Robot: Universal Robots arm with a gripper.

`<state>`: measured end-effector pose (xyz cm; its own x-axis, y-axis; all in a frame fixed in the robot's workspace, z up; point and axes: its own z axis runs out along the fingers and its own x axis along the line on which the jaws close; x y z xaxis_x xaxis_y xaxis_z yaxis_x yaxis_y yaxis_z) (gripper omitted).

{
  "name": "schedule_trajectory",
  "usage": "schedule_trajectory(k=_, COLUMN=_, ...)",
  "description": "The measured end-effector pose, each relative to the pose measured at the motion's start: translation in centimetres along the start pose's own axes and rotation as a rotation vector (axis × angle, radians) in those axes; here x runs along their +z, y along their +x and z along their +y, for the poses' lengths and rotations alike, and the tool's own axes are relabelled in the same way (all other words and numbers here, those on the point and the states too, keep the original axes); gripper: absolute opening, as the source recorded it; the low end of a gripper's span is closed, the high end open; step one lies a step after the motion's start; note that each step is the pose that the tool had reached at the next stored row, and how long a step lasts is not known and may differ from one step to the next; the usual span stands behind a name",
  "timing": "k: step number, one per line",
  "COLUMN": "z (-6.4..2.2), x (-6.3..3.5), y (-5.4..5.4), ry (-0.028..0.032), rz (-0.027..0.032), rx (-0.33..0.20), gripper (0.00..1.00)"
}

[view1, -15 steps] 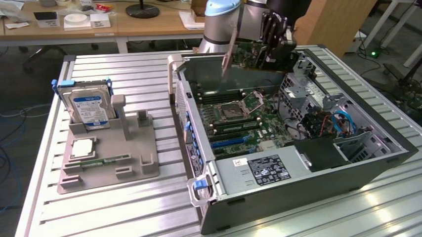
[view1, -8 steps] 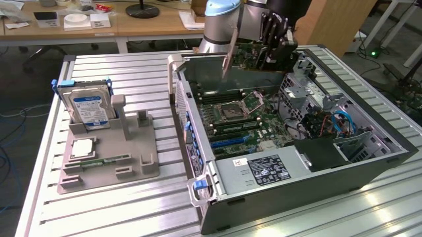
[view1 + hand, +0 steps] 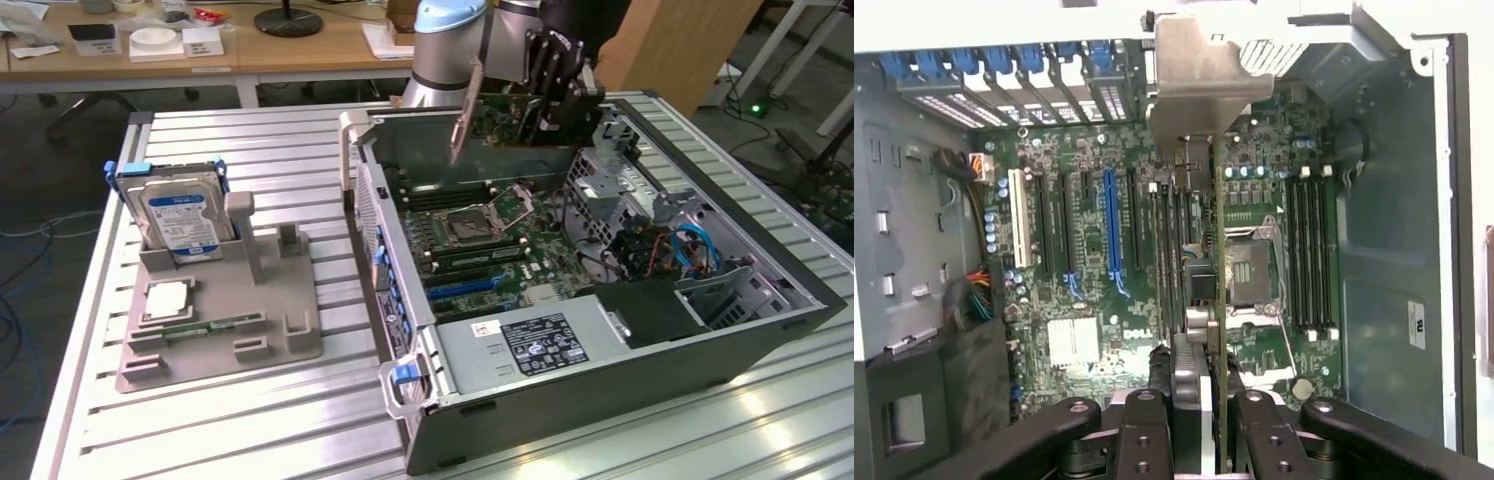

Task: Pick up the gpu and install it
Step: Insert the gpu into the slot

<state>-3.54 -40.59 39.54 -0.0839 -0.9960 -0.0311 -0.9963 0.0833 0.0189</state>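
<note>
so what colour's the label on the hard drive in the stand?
Blue and white label on the hard drive; best in the exterior view.

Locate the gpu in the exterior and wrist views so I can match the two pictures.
Exterior view: the gpu hangs in the gripper above the far end of the open computer case, silver bracket toward the exterior view's left.
Wrist view: the gpu is seen edge-on, running from the gripper out to its bracket, over the motherboard.
Shared landmark: the CPU socket.
</note>
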Motion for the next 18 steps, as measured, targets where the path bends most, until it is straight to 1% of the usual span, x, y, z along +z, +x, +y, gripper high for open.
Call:
schedule_trajectory(k=3, z=0.0, x=0.3, y=0.0, ry=0.0138, rz=-0.0011, rx=-0.001, gripper=0.29)
schedule_trajectory(k=4, z=0.0, x=0.44, y=0.0, ry=0.0168, rz=-0.0014, rx=-0.001, gripper=0.29)
schedule_trajectory(k=7, z=0.01, x=0.91, y=0.0, ry=0.0226, rz=-0.0017, rx=-0.003, gripper=0.29)
schedule_trajectory(k=12, z=0.03, x=1.45, y=0.0, ry=0.0419, rz=-0.0033, rx=-0.009, gripper=0.29)
schedule_trajectory(k=13, z=0.03, x=1.62, y=0.0, ry=0.0438, rz=-0.0035, rx=-0.01, gripper=0.29)
schedule_trajectory(k=14, z=0.05, x=1.79, y=0.0, ry=0.0443, rz=-0.0037, rx=-0.013, gripper=0.29)
schedule_trajectory(k=18, z=0.26, x=2.36, y=0.1, ry=0.0437, rz=-0.0035, rx=-0.036, gripper=0.29)
